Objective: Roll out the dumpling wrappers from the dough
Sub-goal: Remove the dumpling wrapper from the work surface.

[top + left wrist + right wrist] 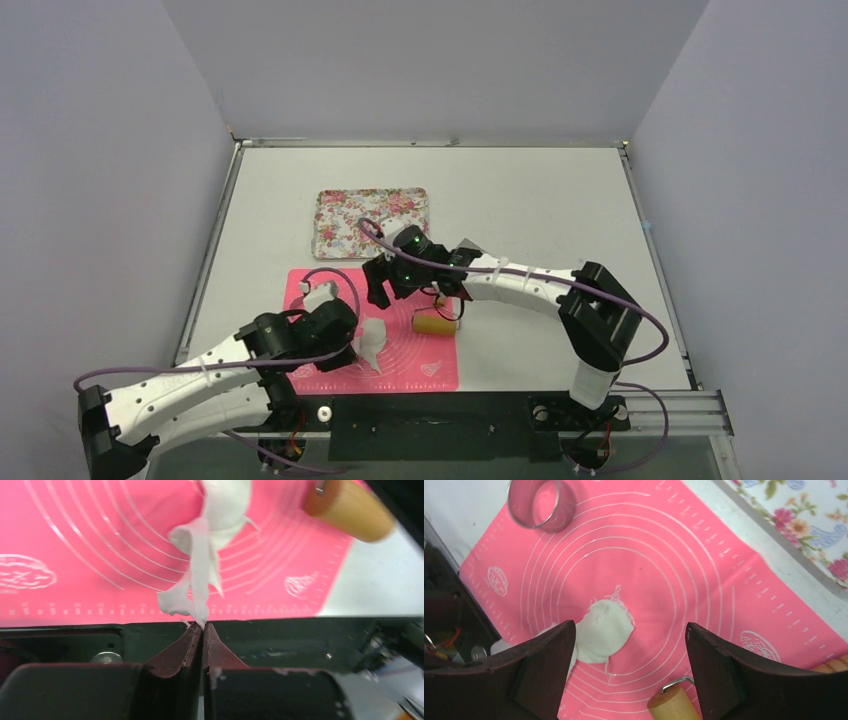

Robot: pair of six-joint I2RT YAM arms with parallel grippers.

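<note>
Left gripper point(202, 627) clamps ragged white dough strip point(199, 577); right gripper point(630, 627) gapes wide.
Soft, tearable; round white dumpling wrapper point(604, 632) wants lifting at its rim.

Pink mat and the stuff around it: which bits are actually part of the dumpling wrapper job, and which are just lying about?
In the job: pink mat; round dough disc lying on it; ragged dough strip pinched in the shut left gripper; wooden rolling pin; metal ring cutter.
Lying about: floral tray beyond the mat, untouched; right gripper, open, holding nothing.
</note>
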